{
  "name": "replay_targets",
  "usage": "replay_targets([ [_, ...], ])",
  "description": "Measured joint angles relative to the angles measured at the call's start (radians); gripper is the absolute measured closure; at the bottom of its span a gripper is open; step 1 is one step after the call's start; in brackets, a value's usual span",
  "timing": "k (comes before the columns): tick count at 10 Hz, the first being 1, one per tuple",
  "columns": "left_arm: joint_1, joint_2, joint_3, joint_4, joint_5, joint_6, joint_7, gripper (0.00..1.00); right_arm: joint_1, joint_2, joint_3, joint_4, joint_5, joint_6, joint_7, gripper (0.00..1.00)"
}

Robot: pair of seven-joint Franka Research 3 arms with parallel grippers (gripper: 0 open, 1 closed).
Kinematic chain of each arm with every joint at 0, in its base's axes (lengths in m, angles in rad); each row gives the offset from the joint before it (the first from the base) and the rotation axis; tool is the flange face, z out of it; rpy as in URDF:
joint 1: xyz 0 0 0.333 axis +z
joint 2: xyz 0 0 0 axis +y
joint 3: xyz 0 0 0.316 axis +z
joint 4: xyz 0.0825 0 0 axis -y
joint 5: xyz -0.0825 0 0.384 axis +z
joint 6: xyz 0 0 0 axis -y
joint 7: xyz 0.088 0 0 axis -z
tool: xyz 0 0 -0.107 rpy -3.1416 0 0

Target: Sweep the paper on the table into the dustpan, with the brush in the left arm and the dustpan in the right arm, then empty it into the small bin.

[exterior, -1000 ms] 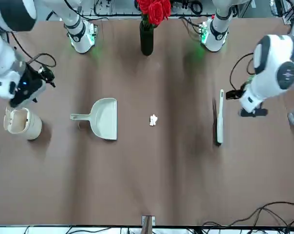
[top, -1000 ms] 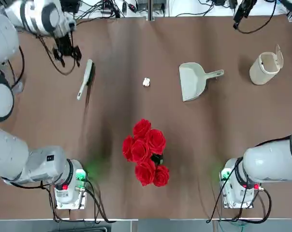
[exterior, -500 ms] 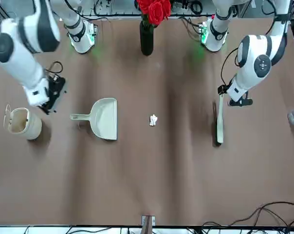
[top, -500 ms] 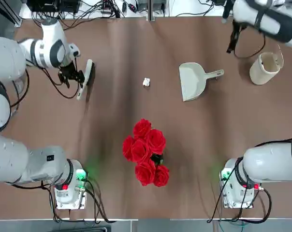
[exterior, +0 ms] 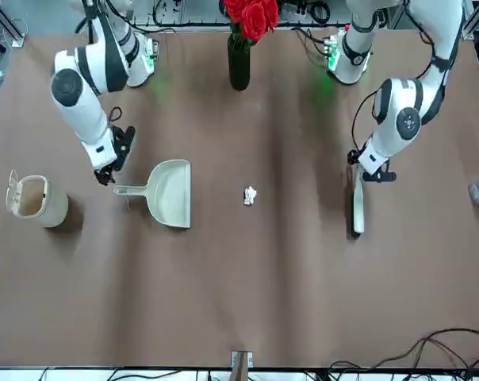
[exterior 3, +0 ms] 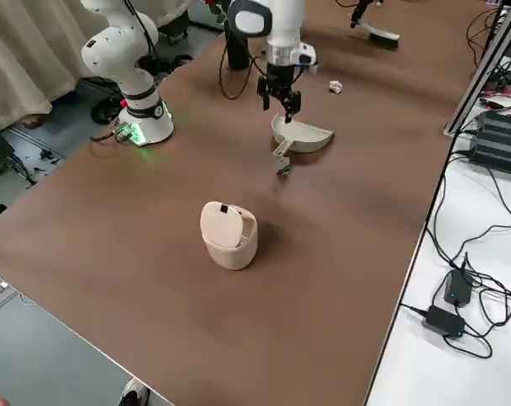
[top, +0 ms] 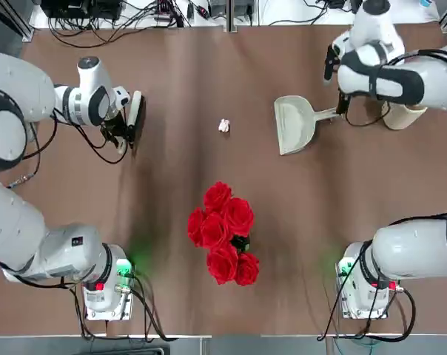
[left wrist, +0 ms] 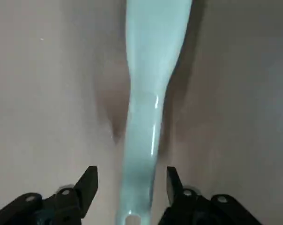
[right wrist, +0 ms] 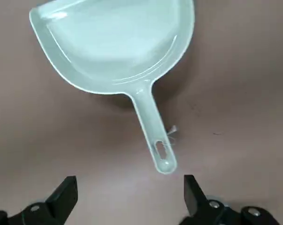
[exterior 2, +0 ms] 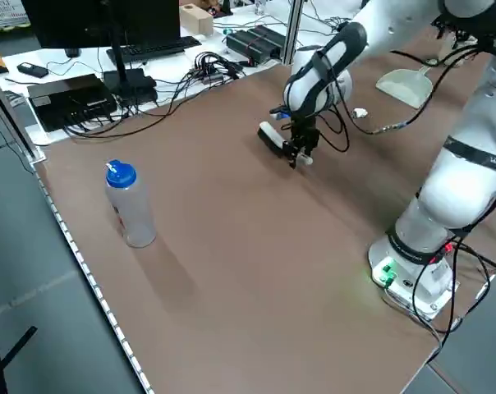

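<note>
Two tools lie flat on the counter (top: 209, 296), either side of the paper (top: 224, 126), so that each arm can take its own. We have the left gripper (left wrist: 130, 183) low over the end of the brush (top: 132, 118), its jaws partly parted and straddling the handle without yet clamping it. Beyond the paper, the right gripper (right wrist: 128, 192) hovers with jaws spread wide just off the handle of the dustpan (top: 296, 124). Past the dustpan waits the small bin (exterior: 35, 201).

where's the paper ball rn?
Top view: the paper lies on the table near the middle, between the brush on the robot's left and the dustpan on its right, beyond the roses.
</note>
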Motion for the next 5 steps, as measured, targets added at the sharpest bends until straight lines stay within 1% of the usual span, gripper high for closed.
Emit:
replay_targets([
  [1,0.0,-0.001,0.0,0.004,0.0,0.0,0.0,0.35,0.0,0.032,0.0,-0.002,-0.043,0.042,-0.001,0.0],
  [2,0.0,-0.004,0.0,0.007,0.001,-0.007,0.0,0.34,0.0,0.065,-0.001,-0.001,-0.082,0.08,-0.001,0.0],
  [3,0.0,-0.011,0.0,0.011,0.001,-0.019,0.0,0.34,0.0,0.098,-0.001,0.006,-0.103,0.103,-0.001,0.0],
  [5,0.0,-0.044,0.0,0.015,0.001,-0.054,0.0,0.37,0.0,0.167,-0.001,0.033,-0.117,0.119,-0.001,0.0],
])
